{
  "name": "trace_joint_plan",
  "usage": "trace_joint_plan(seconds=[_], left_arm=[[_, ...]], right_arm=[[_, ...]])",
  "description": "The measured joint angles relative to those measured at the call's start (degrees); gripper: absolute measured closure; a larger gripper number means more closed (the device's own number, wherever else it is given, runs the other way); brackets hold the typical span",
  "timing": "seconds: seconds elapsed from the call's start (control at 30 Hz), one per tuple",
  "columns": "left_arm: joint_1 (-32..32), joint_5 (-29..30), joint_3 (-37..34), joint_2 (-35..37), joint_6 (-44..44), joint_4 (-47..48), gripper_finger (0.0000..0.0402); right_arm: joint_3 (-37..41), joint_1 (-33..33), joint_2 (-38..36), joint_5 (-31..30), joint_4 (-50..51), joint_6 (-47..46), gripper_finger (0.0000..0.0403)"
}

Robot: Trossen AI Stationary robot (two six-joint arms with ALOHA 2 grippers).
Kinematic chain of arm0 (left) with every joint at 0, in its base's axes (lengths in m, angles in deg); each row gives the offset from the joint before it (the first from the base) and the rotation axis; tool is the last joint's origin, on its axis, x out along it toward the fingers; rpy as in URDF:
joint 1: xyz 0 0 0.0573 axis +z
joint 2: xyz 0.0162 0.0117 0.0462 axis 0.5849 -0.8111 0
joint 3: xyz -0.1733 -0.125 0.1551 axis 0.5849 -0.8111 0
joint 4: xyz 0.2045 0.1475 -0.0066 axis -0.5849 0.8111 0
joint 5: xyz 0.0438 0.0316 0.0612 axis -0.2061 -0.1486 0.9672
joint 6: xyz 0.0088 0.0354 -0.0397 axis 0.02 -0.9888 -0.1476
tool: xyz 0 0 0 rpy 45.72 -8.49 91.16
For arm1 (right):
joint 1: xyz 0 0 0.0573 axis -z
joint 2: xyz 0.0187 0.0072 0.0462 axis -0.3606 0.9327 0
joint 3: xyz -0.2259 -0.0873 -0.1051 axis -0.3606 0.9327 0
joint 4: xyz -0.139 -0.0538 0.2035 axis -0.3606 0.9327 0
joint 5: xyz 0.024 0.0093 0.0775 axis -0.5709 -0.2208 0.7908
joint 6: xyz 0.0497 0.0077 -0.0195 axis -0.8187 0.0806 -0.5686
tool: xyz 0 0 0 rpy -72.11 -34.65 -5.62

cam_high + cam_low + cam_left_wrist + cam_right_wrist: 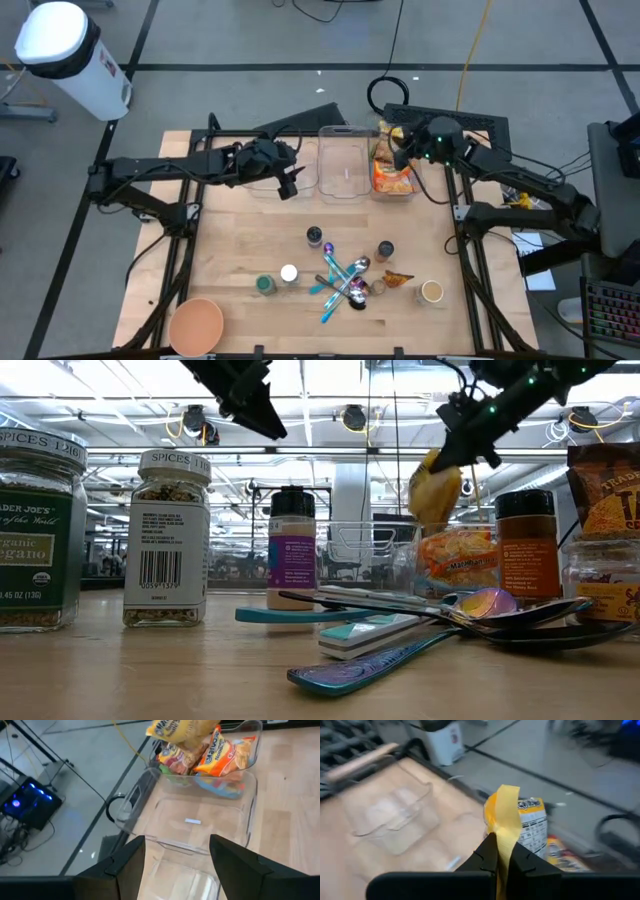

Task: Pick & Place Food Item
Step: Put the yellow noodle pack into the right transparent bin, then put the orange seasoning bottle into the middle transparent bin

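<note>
From above I see my right pincer (pixel 397 143) over the noodle bin (pixel 394 187), level view shows its yellow packet (pixel 434 487) hanging above that bin, my left pincer (pixel 176 865) stands spread beside it, and my right wrist shows fingers pinching the packet.

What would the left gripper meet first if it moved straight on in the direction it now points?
Probably the empty clear bin directly ahead of the open left gripper; depth is uncertain.
</note>
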Motion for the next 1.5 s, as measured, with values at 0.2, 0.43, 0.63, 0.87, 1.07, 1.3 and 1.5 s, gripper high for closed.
trace_joint_plan(seconds=[0.2,0.43,0.63,0.87,1.07,1.3,1.5], left_arm=[[0.0,-4.9,-0.2,0.0,-1.2,-0.2,0.0172],[0.0,-5.9,-0.2,0.0,-1.2,0.2,0.0172],[0.0,-5.9,-0.2,0.0,-1.0,-0.2,0.0172],[0.0,-5.5,-0.2,0.0,-0.4,-0.3,0.0172],[0.0,-5.5,-0.2,0.0,0.2,0.0,0.0172],[0.0,-5.4,-0.2,0.0,0.2,0.0,0.0172],[0.0,-5.4,-0.2,0.0,0.2,0.0,0.0172]], right_arm=[[6.8,6.8,-0.2,17.3,-12.0,-5.3,0.0403],[14.0,13.3,-0.2,18.6,-13.3,-8.3,0.0403],[17.8,14.4,-0.3,16.5,-13.7,-4.8,0.0397],[18.7,14.4,-0.2,6.9,-13.0,4.1,0.0333],[18.7,13.5,-0.2,-0.8,-13.6,13.7,0.0247],[18.7,9.9,-2.5,-1.1,-15.7,15.8,0.0163],[18.7,6.4,-9.7,-1.0,-16.2,15.5,0.0128]])
